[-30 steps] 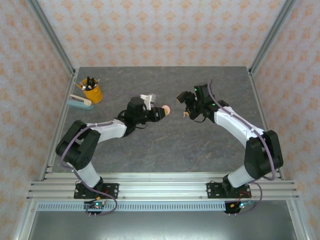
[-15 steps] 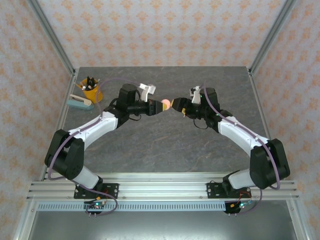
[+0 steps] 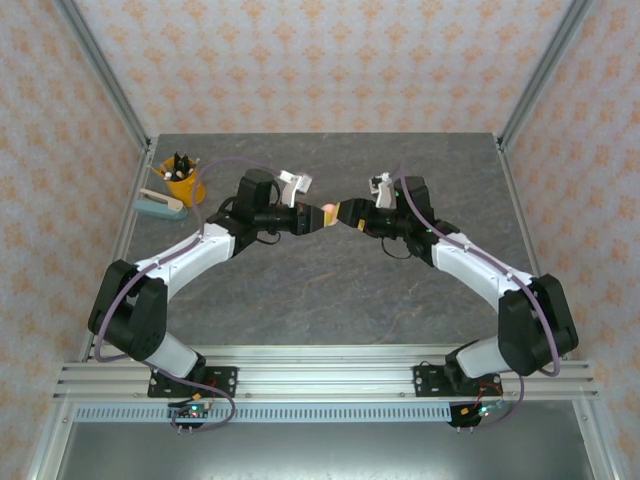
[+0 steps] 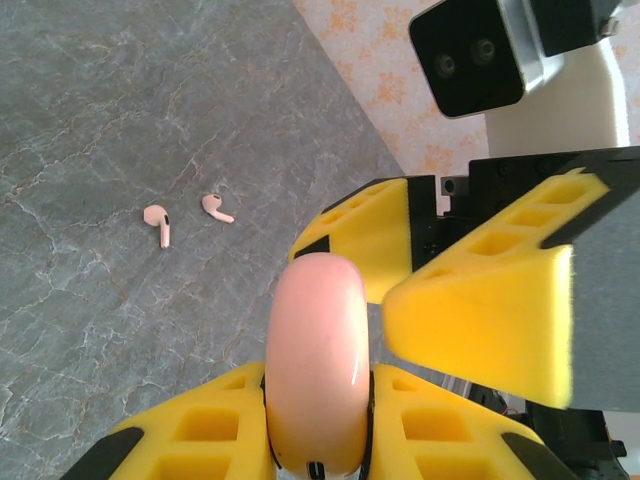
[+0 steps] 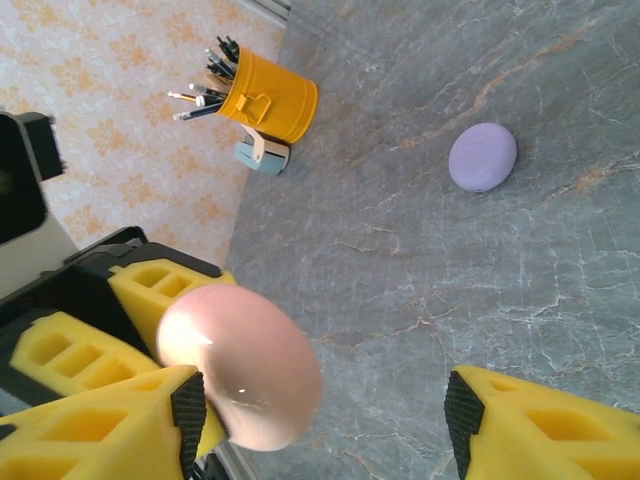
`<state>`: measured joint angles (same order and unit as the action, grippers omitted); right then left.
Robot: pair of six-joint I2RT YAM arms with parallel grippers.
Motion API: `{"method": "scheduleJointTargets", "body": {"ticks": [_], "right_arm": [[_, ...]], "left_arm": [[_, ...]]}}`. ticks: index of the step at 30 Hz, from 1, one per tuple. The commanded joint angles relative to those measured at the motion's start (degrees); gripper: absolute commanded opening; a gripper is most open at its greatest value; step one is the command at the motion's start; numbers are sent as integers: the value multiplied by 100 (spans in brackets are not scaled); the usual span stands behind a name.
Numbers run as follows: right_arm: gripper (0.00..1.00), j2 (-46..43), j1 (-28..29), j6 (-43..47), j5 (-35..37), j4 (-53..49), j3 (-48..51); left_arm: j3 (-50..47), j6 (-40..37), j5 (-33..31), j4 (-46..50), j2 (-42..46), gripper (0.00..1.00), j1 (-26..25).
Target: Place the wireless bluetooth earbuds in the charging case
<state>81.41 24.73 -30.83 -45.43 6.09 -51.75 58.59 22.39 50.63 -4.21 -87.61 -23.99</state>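
My left gripper (image 3: 318, 214) is shut on a round salmon-pink charging case (image 3: 329, 211), held on edge above the middle of the table. In the left wrist view the case (image 4: 316, 360) stands between my yellow fingers (image 4: 190, 435), with the right gripper's fingers (image 4: 480, 310) close beside it. My right gripper (image 3: 346, 213) faces it, open, with its jaws on either side of the case (image 5: 240, 365); one pad (image 5: 190, 415) is right beside it. Two salmon-pink earbuds (image 4: 158, 222) (image 4: 216, 207) lie on the table. A lilac case (image 5: 482, 156) rests shut on the table.
A yellow pen cup (image 3: 183, 183) stands at the back left corner with a teal and white object (image 3: 160, 207) beside it. The cup (image 5: 268, 95) also appears in the right wrist view. Metal frame posts border the grey table (image 3: 330, 300).
The left gripper has risen over the middle of the table and the right gripper has moved in to meet it. The right gripper has come up around the pink case and its jaws have narrowed.
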Motion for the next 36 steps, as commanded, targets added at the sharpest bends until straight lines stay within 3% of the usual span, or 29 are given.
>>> {"method": "scheduleJointTargets", "body": {"ticks": [1, 8, 11, 18, 24, 30, 36], "right_arm": [[64, 168, 6, 142, 116, 148, -50], [61, 590, -320, -173, 502, 421, 30], [59, 663, -357, -316, 310, 562, -28], [59, -190, -358, -310, 111, 372, 231], [59, -867, -351, -131, -356, 185, 309], [54, -960, -363, 106, -792, 11, 14], [47, -917, -363, 206, -871, -98, -116]], "left_arm": [[177, -104, 172, 43, 222, 0, 43], [199, -86, 351, 35, 552, 0, 62], [232, -137, 342, 117, 636, 0, 61], [262, -191, 398, 122, 649, 0, 70], [477, -143, 804, 5, 412, 0, 144], [718, 73, 1357, -233, 112, 0, 188], [857, 53, 1432, -184, 43, 0, 188]]}}
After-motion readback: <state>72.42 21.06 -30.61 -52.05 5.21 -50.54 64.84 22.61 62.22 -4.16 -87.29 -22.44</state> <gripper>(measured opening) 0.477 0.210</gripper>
